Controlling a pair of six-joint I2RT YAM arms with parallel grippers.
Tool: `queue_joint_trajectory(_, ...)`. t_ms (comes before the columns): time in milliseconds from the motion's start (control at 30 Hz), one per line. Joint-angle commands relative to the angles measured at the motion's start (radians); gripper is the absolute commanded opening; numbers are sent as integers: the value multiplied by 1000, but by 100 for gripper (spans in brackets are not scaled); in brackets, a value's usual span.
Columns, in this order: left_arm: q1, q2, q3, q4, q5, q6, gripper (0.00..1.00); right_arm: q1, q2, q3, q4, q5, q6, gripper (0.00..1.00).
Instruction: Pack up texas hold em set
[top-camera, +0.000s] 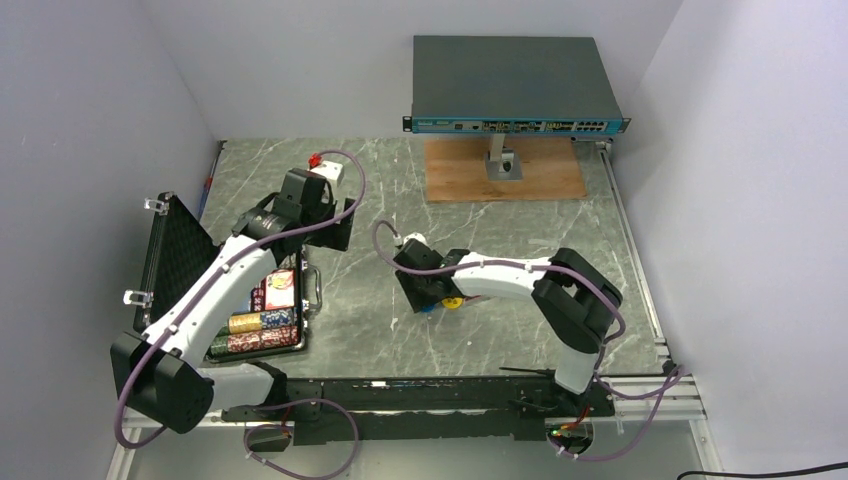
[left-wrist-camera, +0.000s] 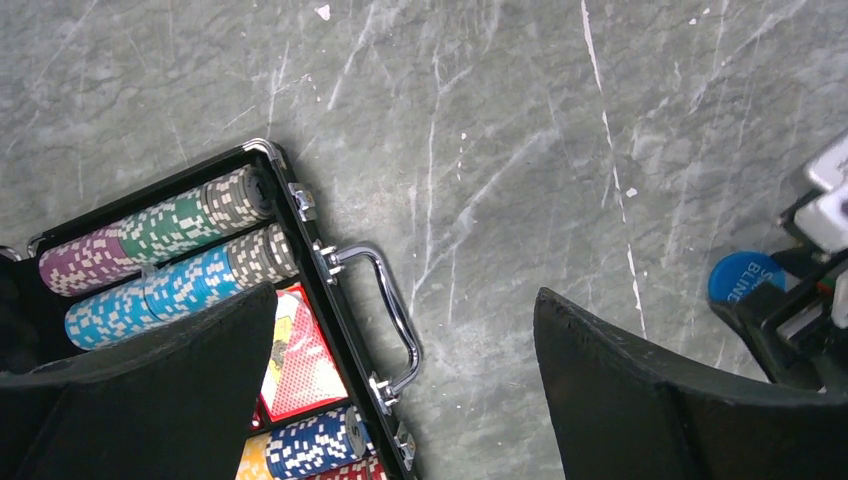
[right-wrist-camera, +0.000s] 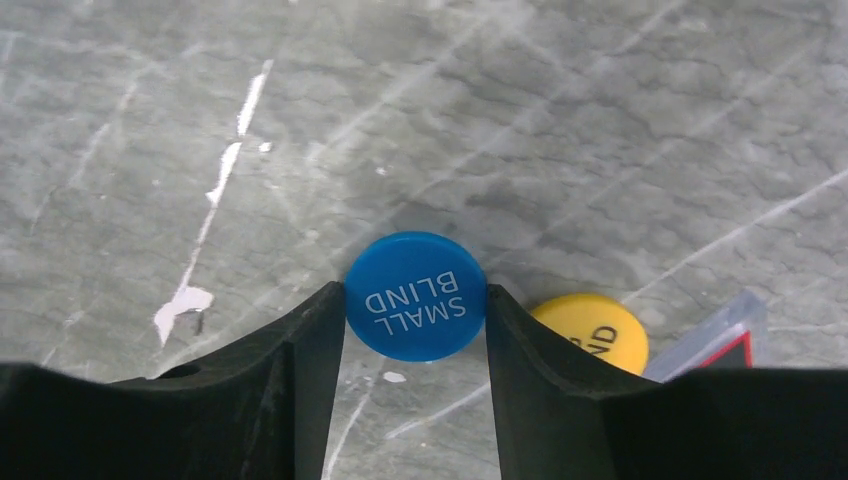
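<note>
Two white-and-black arms, each trailing a mauve cable

The left arm (top-camera: 215, 285) and right arm (top-camera: 500, 272) have glossy white link shells set between bulky black joint housings, and both rise from black bases. A mauve-grey cable (top-camera: 345, 170) loops loosely along each arm, held at intervals by small white ties. The left gripper (left-wrist-camera: 405, 390) and right gripper (right-wrist-camera: 415, 310) end in matte black, wedge-shaped jaws with a finely grained surface.

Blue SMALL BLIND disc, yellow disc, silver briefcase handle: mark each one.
Blue SMALL BLIND disc (right-wrist-camera: 415, 295): right wrist view, centre of its printed face.
Yellow disc (right-wrist-camera: 590, 332): right wrist view, its visible top face.
Silver briefcase handle (left-wrist-camera: 399, 305): left wrist view, middle of the bar.
</note>
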Motion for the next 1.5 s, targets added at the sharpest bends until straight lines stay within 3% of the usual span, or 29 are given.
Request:
queue_joint_trajectory(0, -2, -35, -9, 35, -58, -1, 99, 69, 48, 34, 27, 54, 12, 45)
queue_joint_trajectory(267, -2, -145, -68, 102, -149, -8, 99, 115, -13, 2, 120, -19, 37, 43)
queue_joint_trajectory(533, -3, -247, -134, 191, -171, 1, 99, 93, -252, -144, 196, -26, 10, 81)
queue_joint_trajectory(733, -32, -235, -136, 185, -172, -16, 99, -11, -495, -285, 180, 12, 16, 89)
queue_joint_trajectory(867, -40, -189, -138, 124, -27, -111, 99, -104, -653, -372, 144, 69, 17, 89)
queue_joint_trajectory(1000, -50, -131, -239, 170, 270, -266, 99, -183, -747, -427, 114, 85, 28, 89)
queue_joint_trajectory(1067, -112, -87, -278, 219, 309, -358, 96, -192, -776, -439, 114, 81, 30, 89)
queue_joint_trajectory(1267, -417, 108, -246, 269, 76, -518, 98, -209, -817, -444, 128, 83, 20, 89)
queue_joint_trajectory(1467, -611, 441, 34, 50, -140, -503, 99, -219, -848, -451, 127, 80, 19, 89)
